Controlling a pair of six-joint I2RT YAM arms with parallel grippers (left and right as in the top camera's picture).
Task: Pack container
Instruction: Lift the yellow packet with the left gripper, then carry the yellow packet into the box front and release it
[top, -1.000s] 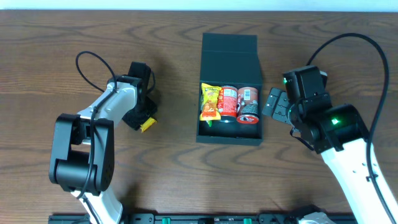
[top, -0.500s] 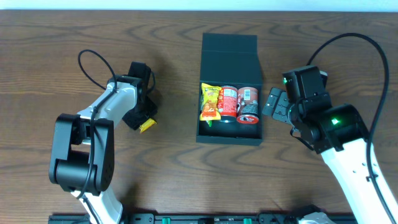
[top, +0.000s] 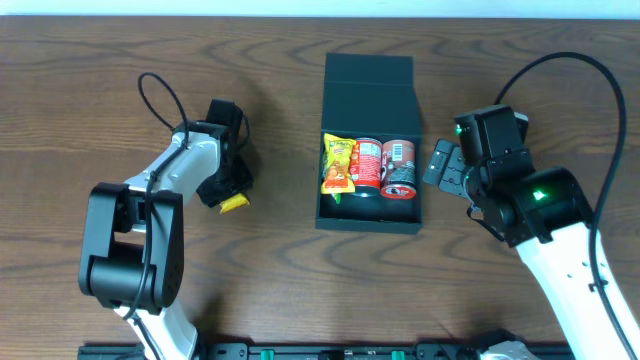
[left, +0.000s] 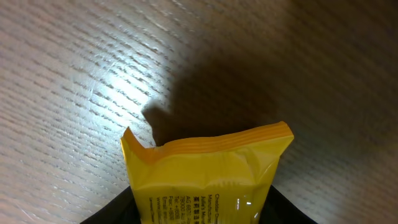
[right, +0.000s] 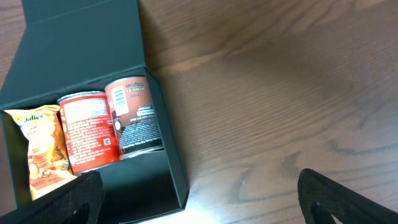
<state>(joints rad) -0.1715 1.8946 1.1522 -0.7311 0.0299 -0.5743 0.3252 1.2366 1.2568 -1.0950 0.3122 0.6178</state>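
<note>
The container (top: 368, 222) is a dark teal-green box in the middle of the table, its flap lid (top: 368, 80) folded back. Inside lie a yellow snack pack (top: 339, 163) and two red cans (top: 368, 163) side by side. My left gripper (top: 228, 192) is left of the box, low over the table, shut on a yellow packet (top: 236, 203). The left wrist view shows this packet (left: 208, 171) sticking out between the dark fingers (left: 286, 213). My right gripper (top: 440, 165) hangs open just right of the box. In the right wrist view its jaws stand wide over the container's (right: 177, 168) front right corner.
Brown wooden table (top: 290, 260) all round. The left arm's cable loop (top: 155, 90) arches over the table behind the wrist. The front part of the box's floor (right: 134, 180) is bare.
The left wrist has shifted slightly with the yellow packet, and its cable loop has swung right. The right arm has barely moved.
</note>
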